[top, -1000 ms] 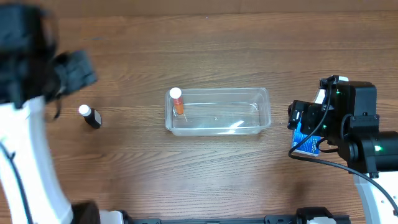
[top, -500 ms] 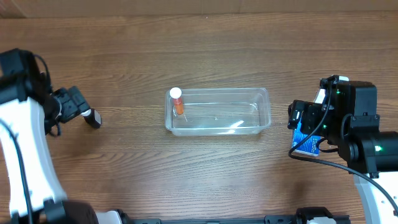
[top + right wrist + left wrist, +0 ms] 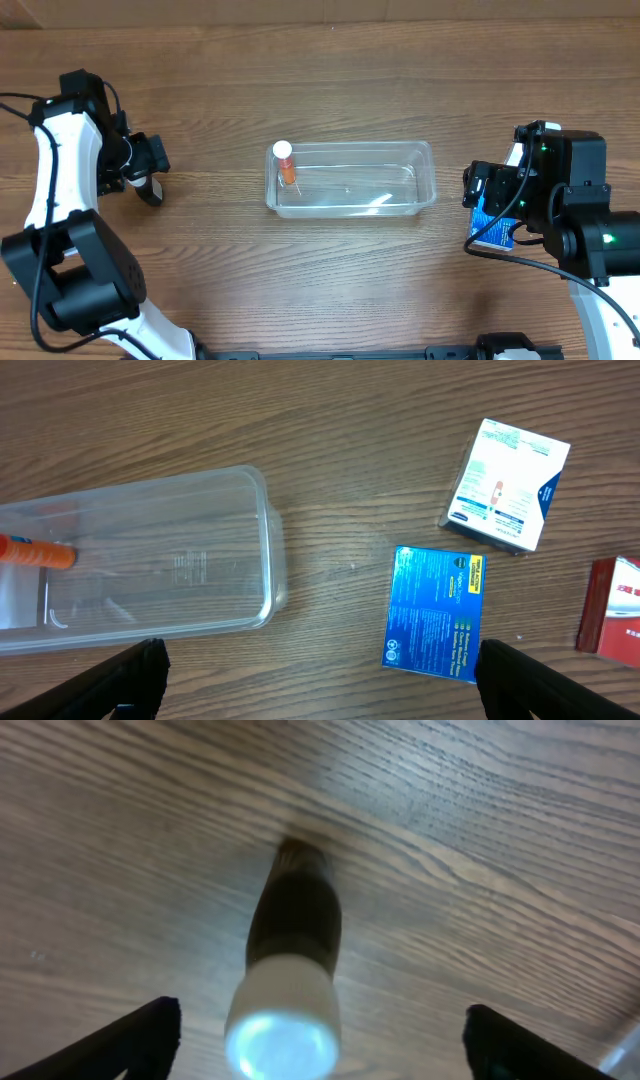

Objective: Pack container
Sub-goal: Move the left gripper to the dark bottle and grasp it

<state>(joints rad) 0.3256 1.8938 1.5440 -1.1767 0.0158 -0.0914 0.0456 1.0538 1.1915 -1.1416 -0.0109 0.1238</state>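
Observation:
The clear plastic container sits mid-table; an orange bottle with a white cap stands in its left end. It also shows in the right wrist view, with the orange bottle inside. A small dark bottle with a white cap stands on the table at the left. My left gripper is open, its fingers on either side of this bottle, not touching it. My right gripper is open and empty, above the table right of the container, over a blue box.
A white box and a red box at the frame edge lie right of the blue box. In the overhead view the blue box shows partly under the right arm.
My left arm has swung in from the left and come down over the small dark bottle, fingers now around it. The right arm and the container have not moved.

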